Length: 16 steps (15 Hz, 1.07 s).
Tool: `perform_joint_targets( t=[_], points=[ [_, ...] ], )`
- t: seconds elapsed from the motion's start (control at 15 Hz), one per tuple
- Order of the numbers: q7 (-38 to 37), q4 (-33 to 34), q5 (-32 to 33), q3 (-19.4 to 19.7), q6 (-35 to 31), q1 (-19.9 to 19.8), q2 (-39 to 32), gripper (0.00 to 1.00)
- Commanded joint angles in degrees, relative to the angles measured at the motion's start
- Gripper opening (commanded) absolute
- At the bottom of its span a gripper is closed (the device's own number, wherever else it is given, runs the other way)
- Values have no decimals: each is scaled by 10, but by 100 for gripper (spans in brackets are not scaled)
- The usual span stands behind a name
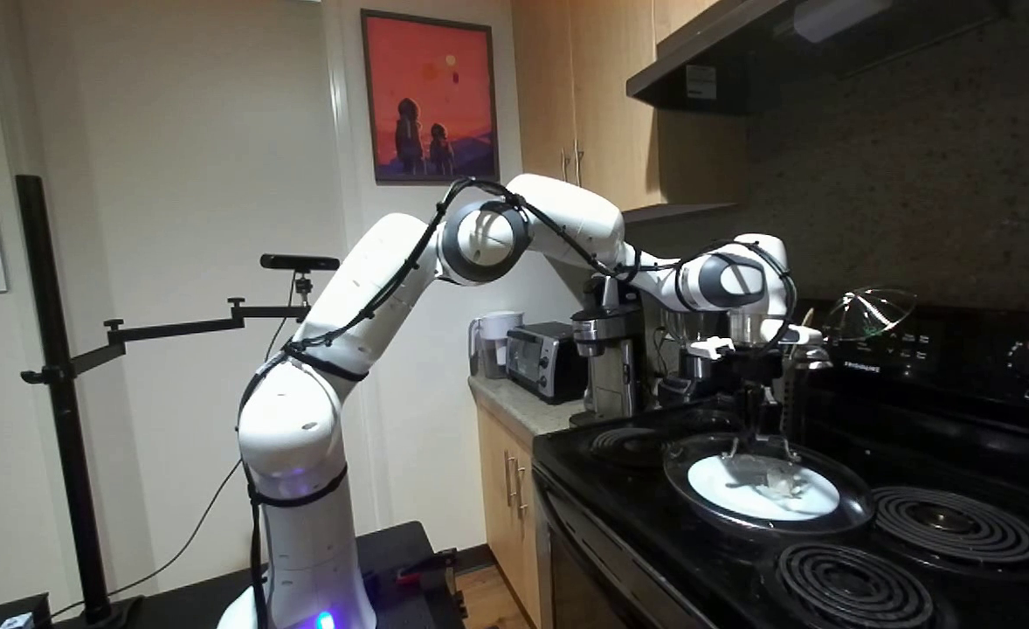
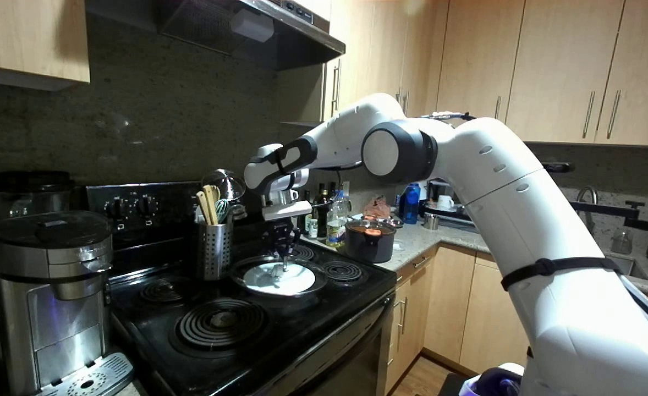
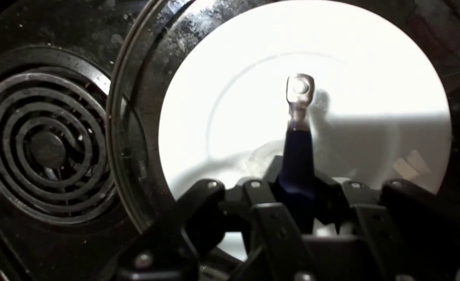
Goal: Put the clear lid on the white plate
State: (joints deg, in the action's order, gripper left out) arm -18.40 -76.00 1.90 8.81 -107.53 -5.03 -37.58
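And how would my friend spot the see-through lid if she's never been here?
Start at the big black stove and find the flat white plate there. The clear lid is the round glass right over that plate. Its neighbours, the burners, are dark coils; the lid you can see through, and its thin shiny rim shows as a wider ring around the plate.
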Motion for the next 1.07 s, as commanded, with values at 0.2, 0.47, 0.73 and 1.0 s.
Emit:
perform_joint_targets(
  t=[0.2,0.47,0.73,1.0],
  points=[
    [-7,0,6,3,11,2,10,3],
    [-6,-2,6,3,8,3,7,3],
    [-5,-2,6,3,8,3,6,3],
    [-5,-2,5,4,9,2,5,3]
  ],
)
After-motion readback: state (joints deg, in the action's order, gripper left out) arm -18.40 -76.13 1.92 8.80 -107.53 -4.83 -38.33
